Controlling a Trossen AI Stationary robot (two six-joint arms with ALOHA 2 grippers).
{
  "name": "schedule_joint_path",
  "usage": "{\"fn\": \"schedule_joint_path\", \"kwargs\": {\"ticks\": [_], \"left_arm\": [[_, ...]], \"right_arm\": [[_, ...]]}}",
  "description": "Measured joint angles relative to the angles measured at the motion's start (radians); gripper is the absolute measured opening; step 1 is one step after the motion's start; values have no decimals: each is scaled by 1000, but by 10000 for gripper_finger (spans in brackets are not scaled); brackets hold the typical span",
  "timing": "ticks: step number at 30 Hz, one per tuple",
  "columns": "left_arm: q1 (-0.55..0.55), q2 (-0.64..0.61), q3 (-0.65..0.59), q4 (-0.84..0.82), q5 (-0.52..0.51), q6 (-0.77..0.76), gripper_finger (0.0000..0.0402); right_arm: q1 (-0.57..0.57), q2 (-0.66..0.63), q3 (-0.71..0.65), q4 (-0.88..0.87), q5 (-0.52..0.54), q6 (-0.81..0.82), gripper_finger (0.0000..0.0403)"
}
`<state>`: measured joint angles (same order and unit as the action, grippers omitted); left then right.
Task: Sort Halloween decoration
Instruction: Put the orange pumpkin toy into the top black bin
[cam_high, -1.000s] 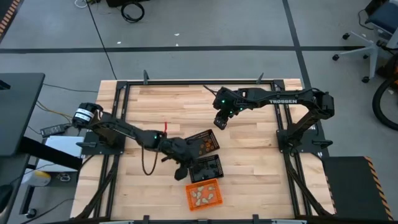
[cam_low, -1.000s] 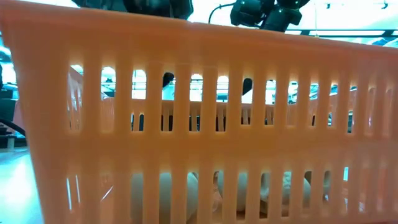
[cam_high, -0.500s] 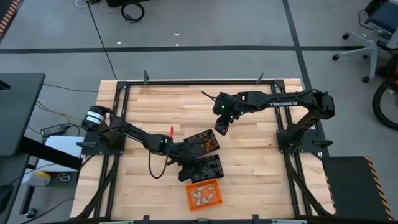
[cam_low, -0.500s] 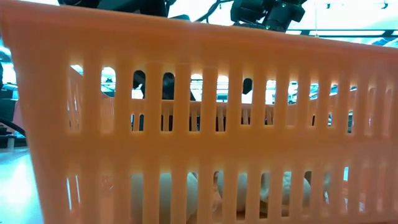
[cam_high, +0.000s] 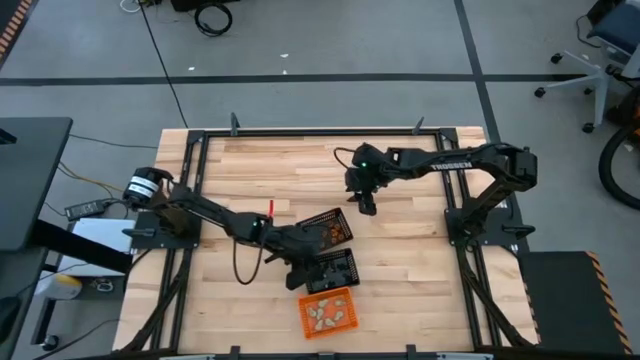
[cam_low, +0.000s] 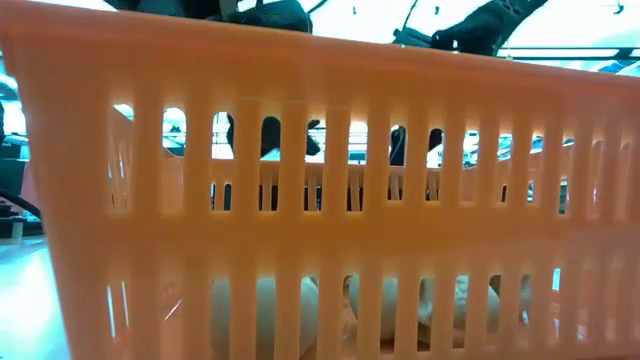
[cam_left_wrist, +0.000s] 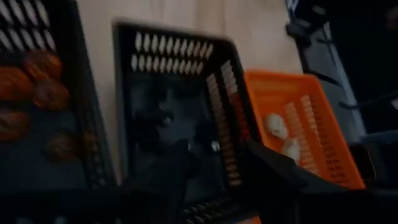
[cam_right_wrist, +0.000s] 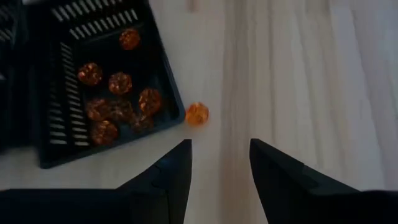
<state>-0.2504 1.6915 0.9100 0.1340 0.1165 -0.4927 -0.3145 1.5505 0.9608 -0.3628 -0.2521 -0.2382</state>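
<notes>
Left jaws (cam_high: 312, 268) released, poised over the lower black basket (cam_high: 333, 268), black trinkets (cam_left_wrist: 163, 118) directly beneath. Right jaws (cam_right_wrist: 219, 163) spread and empty, straight ahead of them one loose orange trinket (cam_right_wrist: 196, 113) on the bare surface (cam_right_wrist: 292, 74), just outside the wall of the upper black basket (cam_right_wrist: 163, 93); round, no long axis. Nearer the right jaws, likely theirs to take.

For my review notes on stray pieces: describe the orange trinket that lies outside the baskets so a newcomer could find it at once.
Start at the black mesh basket holding orange trinkets, the one nearest the right tool. Just off its wall, on the bare wooden table, lies one orange trinket. Unlike its neighbours, it sits alone outside the basket.
</notes>
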Motion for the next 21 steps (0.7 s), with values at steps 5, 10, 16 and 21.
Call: {"fn": "schedule_joint_path", "kwargs": {"ticks": [5, 10, 16, 21], "left_arm": [[13, -60, 0, -45, -110, 41, 153], [67, -105, 0, -66, -143, 42, 153], [169, -139, 0, -93, -213, 69, 153], [260, -138, 0, -102, -231, 47, 153]], "right_arm": [[-24, 0, -112, 171, -4, -125, 165], [-63, 3, -185, 253, -37, -123, 171], [-77, 27, -280, 461, -76, -66, 209], [-54, 100, -295, 591, -88, -39, 246]]}}
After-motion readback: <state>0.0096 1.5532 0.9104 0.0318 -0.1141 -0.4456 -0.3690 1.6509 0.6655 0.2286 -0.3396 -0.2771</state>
